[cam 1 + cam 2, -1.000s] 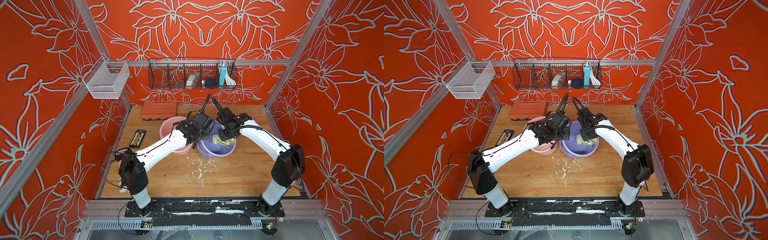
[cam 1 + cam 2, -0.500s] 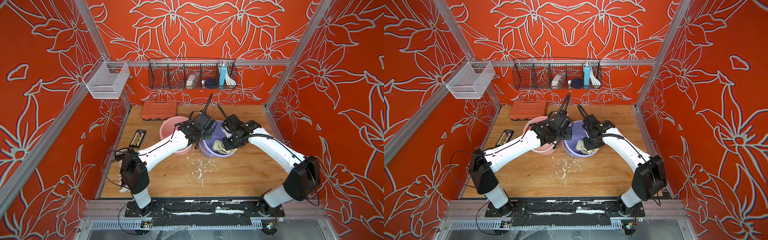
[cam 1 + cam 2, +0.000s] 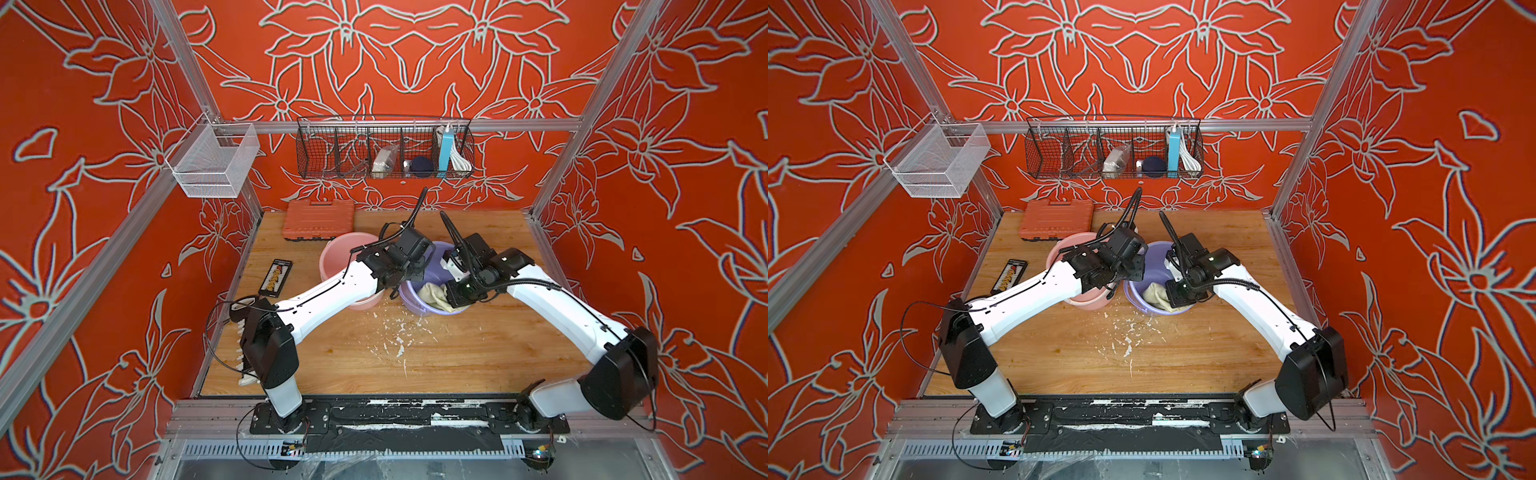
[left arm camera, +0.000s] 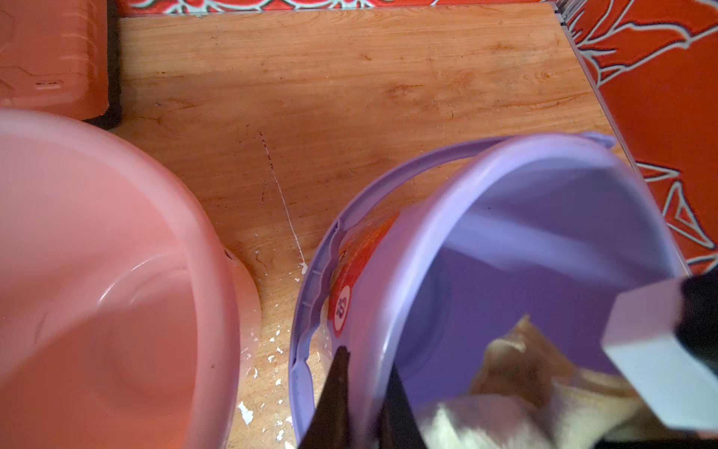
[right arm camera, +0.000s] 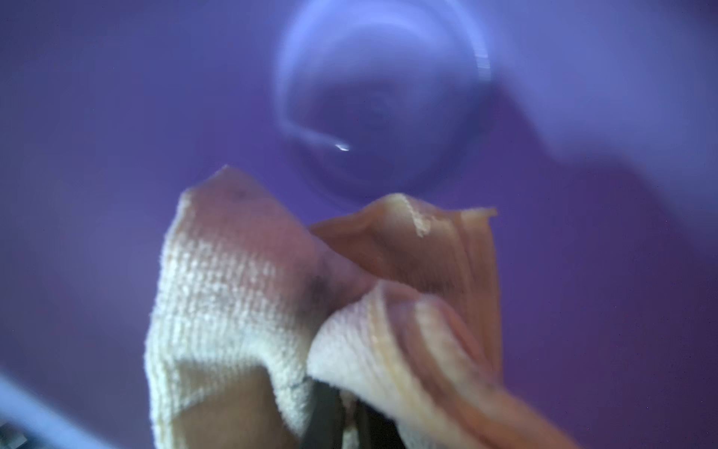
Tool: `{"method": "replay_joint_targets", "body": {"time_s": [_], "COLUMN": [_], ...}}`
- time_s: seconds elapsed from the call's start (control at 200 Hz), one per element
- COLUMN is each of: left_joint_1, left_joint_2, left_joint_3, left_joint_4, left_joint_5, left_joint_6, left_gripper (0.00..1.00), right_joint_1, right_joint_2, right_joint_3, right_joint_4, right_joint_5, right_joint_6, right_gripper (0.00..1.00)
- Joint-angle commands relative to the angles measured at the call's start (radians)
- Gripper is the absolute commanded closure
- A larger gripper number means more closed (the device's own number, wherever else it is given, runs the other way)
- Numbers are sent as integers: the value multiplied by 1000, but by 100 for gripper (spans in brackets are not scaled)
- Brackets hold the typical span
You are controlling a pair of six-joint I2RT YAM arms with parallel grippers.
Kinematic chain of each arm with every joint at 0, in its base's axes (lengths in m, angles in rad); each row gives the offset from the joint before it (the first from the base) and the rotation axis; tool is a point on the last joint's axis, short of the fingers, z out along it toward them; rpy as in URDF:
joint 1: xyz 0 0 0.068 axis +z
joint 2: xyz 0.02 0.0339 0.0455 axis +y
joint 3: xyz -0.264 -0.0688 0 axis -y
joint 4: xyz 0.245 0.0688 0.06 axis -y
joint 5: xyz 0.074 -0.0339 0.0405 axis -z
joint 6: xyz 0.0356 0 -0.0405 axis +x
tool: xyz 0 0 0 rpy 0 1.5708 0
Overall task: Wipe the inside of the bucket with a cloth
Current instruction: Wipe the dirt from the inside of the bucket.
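Bucket (image 4: 505, 233) rim pinched between left fingers (image 4: 336, 396); right fingers (image 5: 324, 412) pinch cloth (image 5: 233, 291) inside. Risk: hard strokes could pull rim free, tipping bucket.

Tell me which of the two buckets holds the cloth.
The purple bucket: the cloth lies inside it, while the pink bucket beside it shows nothing inside.

Left fingers (image 4: 335, 404), right fingers (image 5: 323, 416): both clamped.
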Motion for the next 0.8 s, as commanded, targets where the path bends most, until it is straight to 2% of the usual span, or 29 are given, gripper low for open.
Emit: {"method": "replay_joint_targets", "body": {"time_s": [0.0,0.185,0.32,0.52,0.631,0.796], "left_joint_1": [-2,1,2,3,3,3], "left_joint_2": [-29,-33,-22,-23,-22,-17], "left_joint_3": [15,29,40,28,26,20], "left_joint_4": [45,12,-3,5,9,26], "left_joint_5": [-75,-104,-102,-97,-86,-54], "left_joint_6": [9,29,24,19,17,13], "left_gripper": [100,100,100,100,100,100], "right_joint_1": [-3,-36,-74,-190,-246,-250], "right_joint_2": [15,-43,-156,-278,-368,-503], "right_joint_3": [29,28,-18,-33,-54,-68], "right_joint_4": [-161,-186,-145,-172,-134,1], "right_joint_5": [306,397,393,432,422,329], "right_joint_6": [13,49,65,72,76,84], "right_gripper": [100,100,100,100,100,100]}}
